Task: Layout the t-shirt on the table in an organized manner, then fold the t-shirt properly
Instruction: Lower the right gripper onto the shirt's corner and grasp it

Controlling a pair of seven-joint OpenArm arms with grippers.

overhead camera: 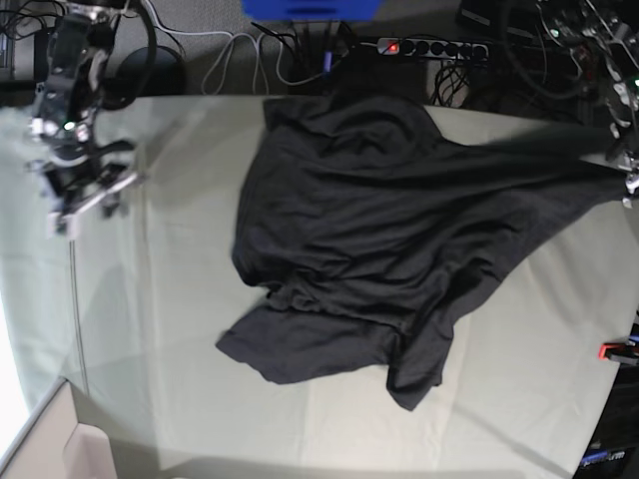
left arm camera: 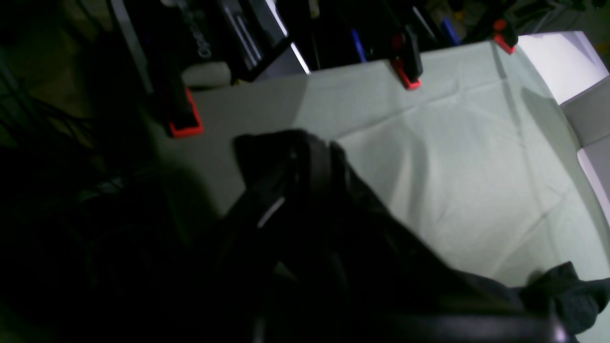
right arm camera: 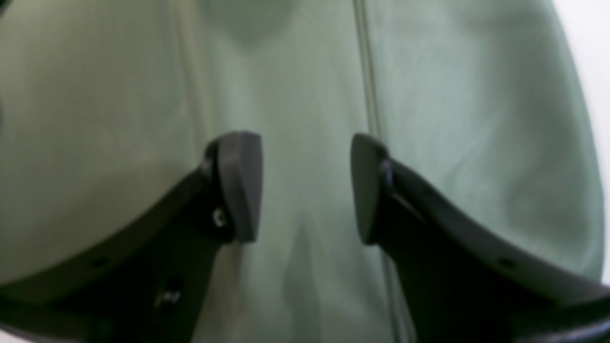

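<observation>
The black t-shirt (overhead camera: 369,239) lies rumpled across the middle of the table (overhead camera: 180,329), with no print showing. One corner is drawn out taut to the far right edge, where my left gripper (overhead camera: 627,180) is shut on it. In the left wrist view dark t-shirt fabric (left arm camera: 305,190) bunches over the fingers and hides them, with the pale table (left arm camera: 476,166) beyond. My right gripper (right arm camera: 305,186) stands open over bare table cloth (right arm camera: 119,119), nothing between its fingers (right arm camera: 240,186). In the base view the right gripper (overhead camera: 90,200) hangs at the table's left, apart from the shirt.
Red clamps (left arm camera: 407,81) (left arm camera: 505,43) (left arm camera: 186,126) grip the table's edge, and another clamp (overhead camera: 614,349) sits at the right edge. A power strip (overhead camera: 429,47), cables and a blue box (overhead camera: 310,8) lie behind the table. A white box (overhead camera: 80,449) sits at bottom left.
</observation>
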